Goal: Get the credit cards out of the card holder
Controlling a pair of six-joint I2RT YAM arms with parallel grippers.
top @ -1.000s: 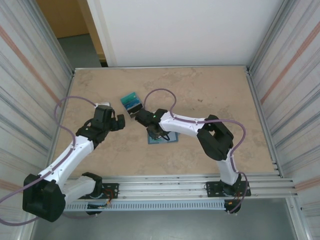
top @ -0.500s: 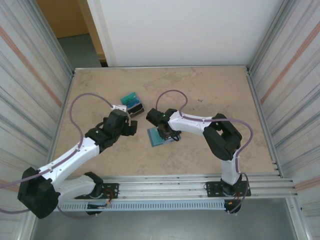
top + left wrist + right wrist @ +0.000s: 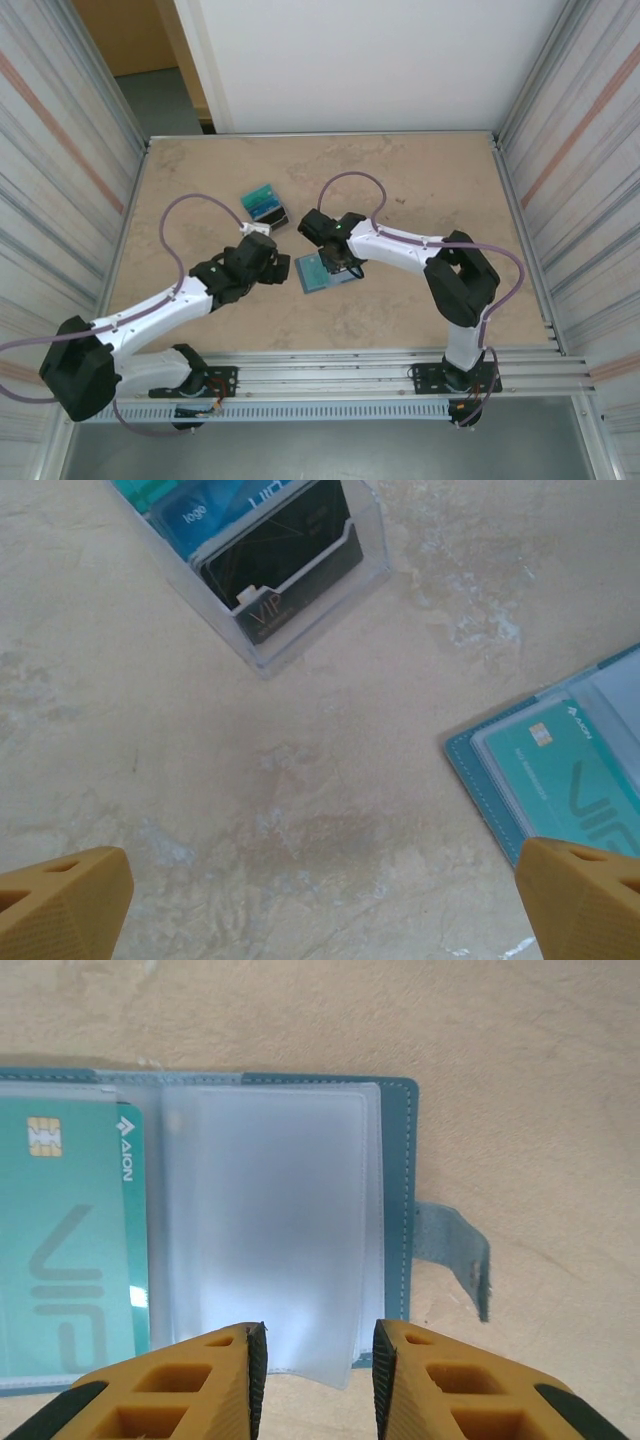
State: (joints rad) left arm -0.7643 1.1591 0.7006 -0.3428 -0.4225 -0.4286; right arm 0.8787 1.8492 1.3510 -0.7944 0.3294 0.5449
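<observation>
The slate-blue card holder [image 3: 318, 273] lies open on the table. In the right wrist view its clear sleeves [image 3: 270, 1220] are spread, a teal credit card [image 3: 65, 1250] sits in the left pocket, and a strap tab [image 3: 455, 1250] sticks out to the right. My right gripper [image 3: 315, 1365] hovers open over the sleeves' near edge, gripping nothing; in the top view it [image 3: 343, 265] is over the holder's right half. My left gripper [image 3: 320, 920] is wide open over bare table just left of the holder [image 3: 560, 770]; from above it [image 3: 283, 268] is beside the holder's left edge.
A clear plastic box [image 3: 300, 590] holding several teal, blue and dark cards [image 3: 264, 206] stands behind the left gripper. Corrugated metal walls close in the table on the left and right. A rail runs along the near edge.
The left arm has swung right, from near the card box to the holder's left edge. The right gripper has shifted right across the holder, uncovering the teal card.
</observation>
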